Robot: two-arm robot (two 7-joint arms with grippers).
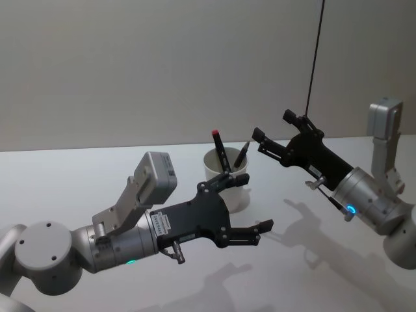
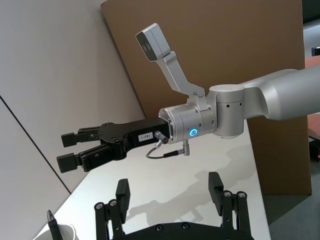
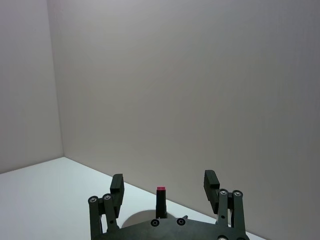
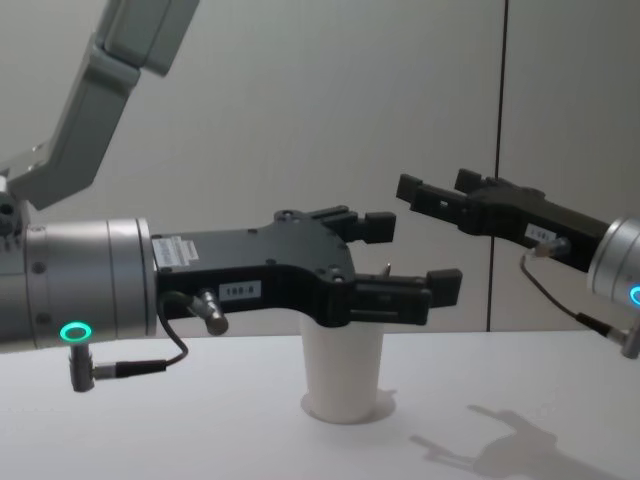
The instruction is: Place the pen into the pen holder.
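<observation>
The pen holder [image 1: 220, 170], a white paper cup, stands on the white table near the back wall. A red-capped pen [image 1: 219, 149] and a dark pen [image 1: 241, 155] stand upright inside it. My left gripper [image 1: 253, 203] hovers open and empty just in front of the cup, one finger across its rim. The chest view puts the left gripper [image 4: 412, 255] above the cup [image 4: 343, 372]. Up and to the right of the cup, my right gripper [image 1: 273, 127] is open and empty. Between the right gripper's [image 3: 164, 181] fingers shows the red-capped pen [image 3: 161, 196].
A thin dark seam in the wall runs down behind the right gripper. In the left wrist view a tall brown board [image 2: 215, 45] stands behind the right arm [image 2: 235, 107]. The grey wall runs close behind the cup, and bare table [image 1: 78, 175] lies to the left.
</observation>
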